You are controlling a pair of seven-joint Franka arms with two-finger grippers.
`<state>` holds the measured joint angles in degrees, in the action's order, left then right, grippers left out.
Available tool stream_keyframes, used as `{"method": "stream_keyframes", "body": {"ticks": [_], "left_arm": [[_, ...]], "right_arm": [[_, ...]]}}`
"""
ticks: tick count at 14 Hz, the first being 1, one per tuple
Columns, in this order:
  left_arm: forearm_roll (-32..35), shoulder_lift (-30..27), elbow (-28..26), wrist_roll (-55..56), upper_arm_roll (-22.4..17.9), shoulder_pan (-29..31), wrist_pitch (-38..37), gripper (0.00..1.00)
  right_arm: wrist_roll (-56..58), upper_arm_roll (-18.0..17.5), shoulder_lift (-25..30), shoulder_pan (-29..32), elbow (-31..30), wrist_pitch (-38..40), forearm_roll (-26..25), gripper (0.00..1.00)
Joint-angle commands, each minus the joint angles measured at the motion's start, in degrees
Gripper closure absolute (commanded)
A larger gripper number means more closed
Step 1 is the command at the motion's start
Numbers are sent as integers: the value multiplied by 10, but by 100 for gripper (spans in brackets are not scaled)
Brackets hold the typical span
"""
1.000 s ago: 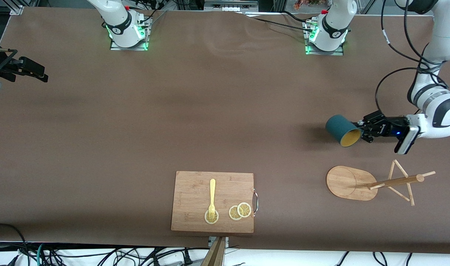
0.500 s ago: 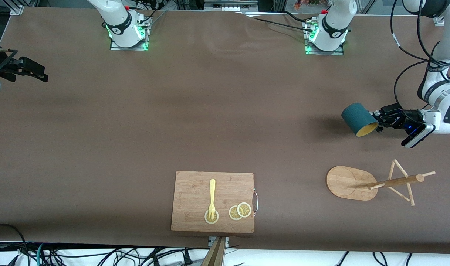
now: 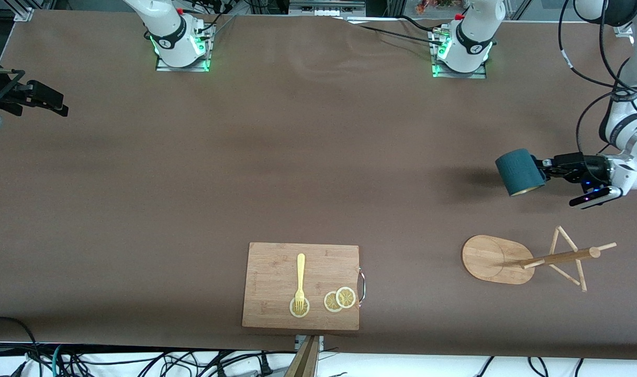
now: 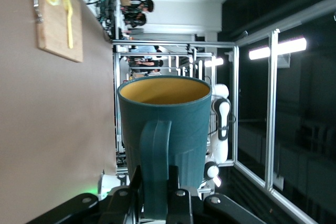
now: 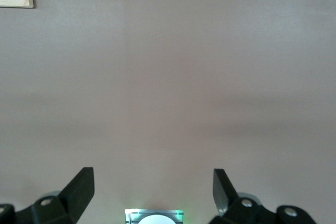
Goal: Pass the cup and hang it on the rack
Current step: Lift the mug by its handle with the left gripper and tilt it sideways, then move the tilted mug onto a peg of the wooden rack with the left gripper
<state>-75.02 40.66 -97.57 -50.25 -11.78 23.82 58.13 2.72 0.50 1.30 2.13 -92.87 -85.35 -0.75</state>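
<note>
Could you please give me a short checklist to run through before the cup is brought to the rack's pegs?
1. Left end effector shut on the dark teal ribbed cup by its handle: ok.
2. Cup held clear above the table: ok.
3. Light wooden mug rack standing upright on its oval base, pegs free: ok.
4. Cup handle lined up with a peg: not ok, the cup is not over the rack.
5. Right end effector open, waiting at its end of the table: ok.
</note>
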Motion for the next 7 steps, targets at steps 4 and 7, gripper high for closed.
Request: {"method": "stream_keyframes", "body": {"ticks": [4, 7], "left_arm": [[-53, 13, 63, 162, 4, 19, 16, 100], [-73, 28, 64, 164, 4, 25, 16, 100]], "right_arm": [[-3, -9, 0, 7, 9, 11, 2, 0], [-3, -9, 0, 6, 9, 11, 2, 0]]}}
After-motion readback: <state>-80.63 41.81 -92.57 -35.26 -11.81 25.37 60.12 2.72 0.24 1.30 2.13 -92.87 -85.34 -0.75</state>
